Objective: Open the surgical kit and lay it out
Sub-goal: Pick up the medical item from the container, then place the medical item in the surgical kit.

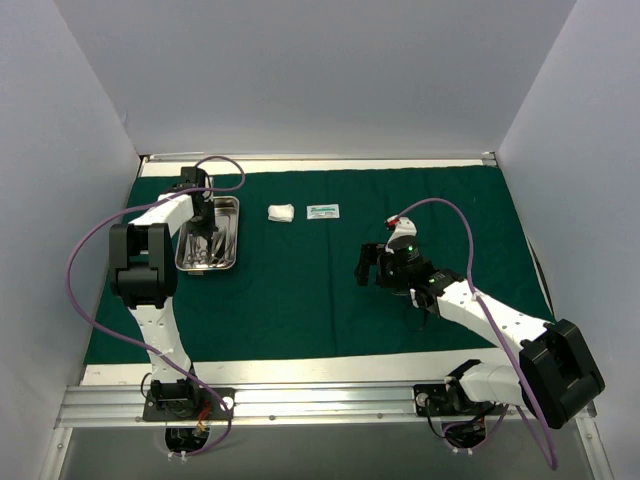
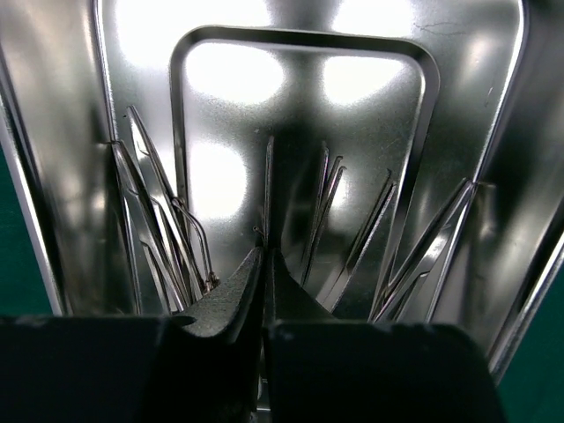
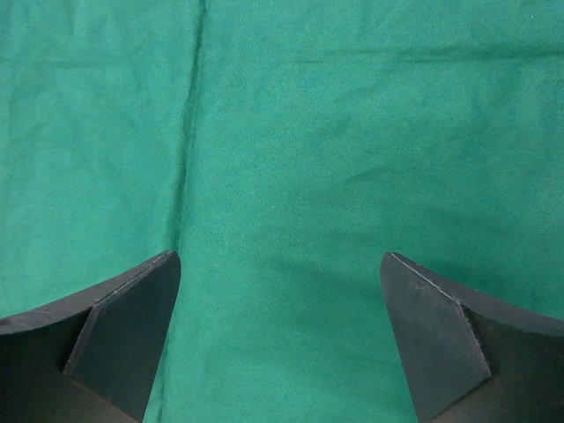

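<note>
Green cloth (image 1: 320, 290) covers the table from side to side in the top view, flat and matte. At its far left we note the steel tray (image 1: 236, 235), a shiny rectangle with rounded corners. The left gripper (image 1: 205, 240) reaches down inside it, among the thin silver instruments (image 1: 222, 250). A white gauze wad (image 1: 281, 212) sits just right of the tray's far end, and a small white packet (image 1: 323, 211) lies just beyond that. Both are apart from either arm. The right gripper (image 1: 362, 268) hangs over bare cloth right of centre, well away from the tray.

Left wrist view: mirror-bright tray (image 2: 300, 88) fills the frame, with a raised rounded-rectangle panel pressed into its floor and glare patches on it. The left gripper (image 2: 264, 256) has its dark fingers drawn together, only a hairline between them. They pinch the near end of a slim steel instrument (image 2: 269, 185), which runs straight away from the tips. More instruments lean on the tray's left (image 2: 167, 229) and right (image 2: 423, 256). They are thin and pointed, and hard to tell from their reflections.

Right wrist view: the right gripper (image 3: 280, 264) stands wide apart and holds nothing. Its black wedge-shaped fingers (image 3: 123, 335) are at the lower corners. Between them we see only the cloth (image 3: 352, 132), finely woven and faintly rumpled, with one long crease (image 3: 189, 132) running down its left part.
</note>
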Controlling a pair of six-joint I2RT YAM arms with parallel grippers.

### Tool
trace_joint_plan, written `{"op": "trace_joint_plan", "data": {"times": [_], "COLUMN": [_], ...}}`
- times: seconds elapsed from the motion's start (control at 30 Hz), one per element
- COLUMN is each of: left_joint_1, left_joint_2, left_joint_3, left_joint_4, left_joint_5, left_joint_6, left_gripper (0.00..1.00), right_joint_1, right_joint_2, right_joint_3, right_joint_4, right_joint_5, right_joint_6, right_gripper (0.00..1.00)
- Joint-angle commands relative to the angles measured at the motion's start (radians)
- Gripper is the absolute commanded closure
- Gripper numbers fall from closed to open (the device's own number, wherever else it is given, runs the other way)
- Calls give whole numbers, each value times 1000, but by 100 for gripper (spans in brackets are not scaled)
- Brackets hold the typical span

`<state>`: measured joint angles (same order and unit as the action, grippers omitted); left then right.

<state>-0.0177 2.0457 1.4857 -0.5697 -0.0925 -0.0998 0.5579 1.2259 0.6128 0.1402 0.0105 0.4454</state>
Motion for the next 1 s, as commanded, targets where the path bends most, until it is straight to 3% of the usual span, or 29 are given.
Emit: {"op": "trace_joint_plan", "data": {"times": [0.0,0.57,0.97], "left_joint_1": [4,-2,-228], "left_joint_2": [-25,-191,-282], "left_joint_3": [44,77,33], "left_joint_4": [-15,-55,-105], "left_joint_5": [7,-46,-55], "left_joint_6": [5,-49,-293], "left_gripper": [92,94,94], "right_joint_1": [5,5,5], "right_joint_2": [-26,-43,-54], "right_joint_3": [-5,-7,-1], "right_joint_4": [13,4,-4], "right_joint_5": [2,2,17], "right_joint_6": [3,6,7], "right_gripper": [9,9,9]}}
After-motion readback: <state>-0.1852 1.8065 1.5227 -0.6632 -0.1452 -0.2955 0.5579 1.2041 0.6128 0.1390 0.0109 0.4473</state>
